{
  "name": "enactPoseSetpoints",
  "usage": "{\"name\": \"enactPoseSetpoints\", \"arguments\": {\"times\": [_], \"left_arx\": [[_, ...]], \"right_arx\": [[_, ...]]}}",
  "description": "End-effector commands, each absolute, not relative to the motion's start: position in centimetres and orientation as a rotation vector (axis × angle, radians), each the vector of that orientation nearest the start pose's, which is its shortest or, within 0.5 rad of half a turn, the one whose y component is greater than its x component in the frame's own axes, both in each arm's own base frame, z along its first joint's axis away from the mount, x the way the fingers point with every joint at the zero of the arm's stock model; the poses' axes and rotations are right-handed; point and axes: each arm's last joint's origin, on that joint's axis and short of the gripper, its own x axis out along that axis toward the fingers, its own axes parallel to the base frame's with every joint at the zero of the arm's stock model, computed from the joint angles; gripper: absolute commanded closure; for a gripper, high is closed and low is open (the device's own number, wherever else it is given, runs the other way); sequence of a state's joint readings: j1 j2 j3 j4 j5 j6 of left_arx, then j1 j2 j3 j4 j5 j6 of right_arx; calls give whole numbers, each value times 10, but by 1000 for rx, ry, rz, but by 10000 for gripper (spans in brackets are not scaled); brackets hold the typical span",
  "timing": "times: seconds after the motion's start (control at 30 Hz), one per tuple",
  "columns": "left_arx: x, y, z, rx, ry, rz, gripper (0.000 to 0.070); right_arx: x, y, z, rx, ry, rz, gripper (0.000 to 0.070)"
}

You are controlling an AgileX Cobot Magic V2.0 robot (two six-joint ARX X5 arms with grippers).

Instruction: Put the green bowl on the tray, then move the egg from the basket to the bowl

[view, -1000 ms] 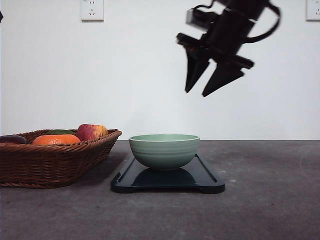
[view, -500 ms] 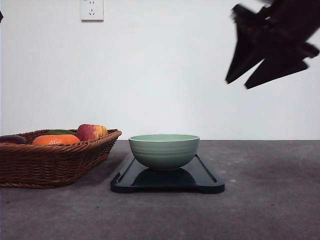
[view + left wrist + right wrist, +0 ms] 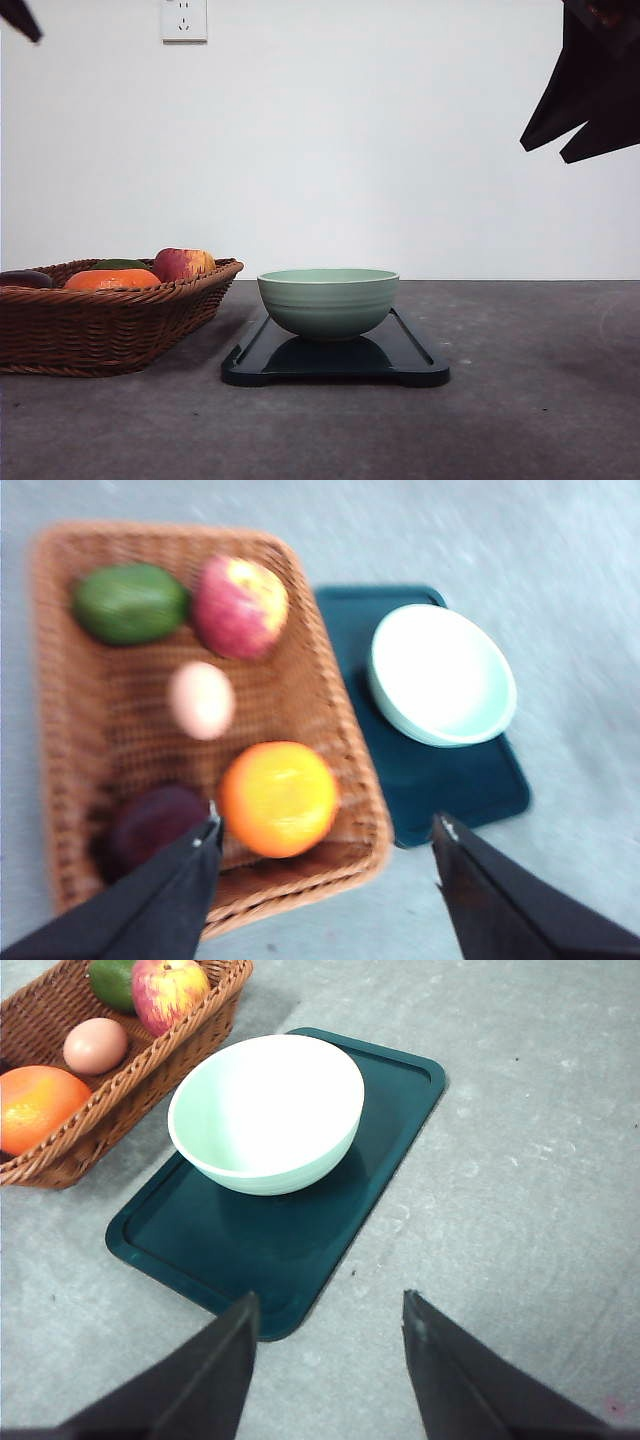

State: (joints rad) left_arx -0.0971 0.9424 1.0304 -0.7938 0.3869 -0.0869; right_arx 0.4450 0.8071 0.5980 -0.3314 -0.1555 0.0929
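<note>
The green bowl (image 3: 328, 300) stands upright and empty on the dark tray (image 3: 405, 362) at the table's middle. The wicker basket (image 3: 100, 325) sits to its left. In the basket the pinkish egg (image 3: 201, 700) lies among the fruit, also seen as the egg (image 3: 95, 1045) from the right wrist. My left gripper (image 3: 325, 828) hovers high over the basket, open with nothing between its fingers. My right gripper (image 3: 542, 154) hangs high to the right of the tray, open and empty, its fingers (image 3: 225, 1360) spread above the bare table.
The basket also holds a red-yellow apple (image 3: 240, 605), an orange (image 3: 277, 798), a green fruit (image 3: 130, 602) and a dark purple one (image 3: 155, 825). Bare grey table (image 3: 530, 400) stretches right of the tray. A white wall stands behind.
My right gripper has swung up and to the right, away from the bowl. A dark tip of the left arm has come into the top left corner.
</note>
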Motion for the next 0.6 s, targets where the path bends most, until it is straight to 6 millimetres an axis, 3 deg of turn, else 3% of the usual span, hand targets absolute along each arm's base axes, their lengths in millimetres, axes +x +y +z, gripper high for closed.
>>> {"name": "enactPoseSetpoints", "arguments": {"times": [0.0, 0.3, 0.57], "left_arx": [[185, -32, 347, -181, 730, -420, 264], [256, -62, 353, -76, 888, -310, 268], [312, -84, 313, 27, 1026, -235, 267]], "right_arx": [[155, 80, 254, 0, 562, 565, 424], [155, 80, 254, 0, 561, 566, 424], [155, 80, 254, 0, 561, 565, 424]]}}
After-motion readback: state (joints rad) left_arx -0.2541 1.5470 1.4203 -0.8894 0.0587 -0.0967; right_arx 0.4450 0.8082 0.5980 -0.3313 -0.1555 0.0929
